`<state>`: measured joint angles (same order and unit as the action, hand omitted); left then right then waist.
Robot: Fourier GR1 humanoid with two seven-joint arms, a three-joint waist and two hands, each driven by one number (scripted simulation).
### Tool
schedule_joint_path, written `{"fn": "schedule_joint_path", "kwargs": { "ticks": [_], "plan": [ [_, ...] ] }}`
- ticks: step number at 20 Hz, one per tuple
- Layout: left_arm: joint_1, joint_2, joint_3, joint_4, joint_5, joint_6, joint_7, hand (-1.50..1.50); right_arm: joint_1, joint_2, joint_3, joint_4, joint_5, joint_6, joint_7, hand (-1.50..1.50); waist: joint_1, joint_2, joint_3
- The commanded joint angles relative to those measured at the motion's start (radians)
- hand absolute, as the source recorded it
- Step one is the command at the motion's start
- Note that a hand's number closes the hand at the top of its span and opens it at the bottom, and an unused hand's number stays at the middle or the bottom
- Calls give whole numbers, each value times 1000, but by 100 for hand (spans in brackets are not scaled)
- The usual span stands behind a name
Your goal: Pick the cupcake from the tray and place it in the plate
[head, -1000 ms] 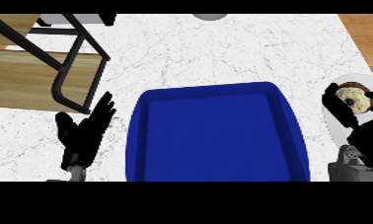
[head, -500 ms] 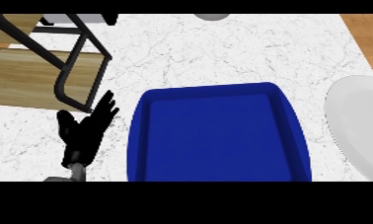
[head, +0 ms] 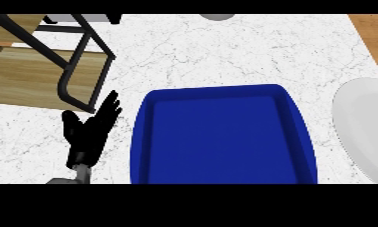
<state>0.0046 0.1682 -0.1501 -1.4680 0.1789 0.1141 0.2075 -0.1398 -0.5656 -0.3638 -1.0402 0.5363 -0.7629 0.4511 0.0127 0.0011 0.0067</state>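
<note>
Left robot hand [head: 90, 133] rests open at the lower left, holding nothing.
Its fingers are straight and point up, on the marble counter [head: 221, 51] just left of the blue tray [head: 221, 136], not touching it. Behind the hand, at the upper left, stands a black-framed wooden shelf [head: 52, 66]. The tray's floor is bare; no cupcake shows on it or anywhere else in view. Right of the tray, cut by the frame's edge, lies the white plate [head: 358, 116], near but apart. The right robot hand is out of view.
</note>
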Motion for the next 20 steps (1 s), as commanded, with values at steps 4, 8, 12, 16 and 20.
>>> {"fn": "schedule_joint_path", "kwargs": {
  "ticks": [4,8,12,16,20],
  "plan": [
    [45,-26,-15,42,-13,-5,-34,0,-59,8,-138,227,-288,115,-442,-150,-6,3,-2],
    [-7,18,18,-4,8,-23,46,0,-133,38,-218,278,-372,96,-646,-150,0,3,-2],
    [16,-2,4,-11,-12,-5,30,0,-115,46,-355,261,-514,115,-807,-150,-9,0,-3],
    [-24,14,54,64,-2,-29,18,0,-78,10,-401,232,-594,205,-783,-150,-18,-1,-6],
    [29,1,36,25,-4,-38,13,0,85,88,-437,125,-700,375,-860,-150,-23,-4,-7]
  ]
}}
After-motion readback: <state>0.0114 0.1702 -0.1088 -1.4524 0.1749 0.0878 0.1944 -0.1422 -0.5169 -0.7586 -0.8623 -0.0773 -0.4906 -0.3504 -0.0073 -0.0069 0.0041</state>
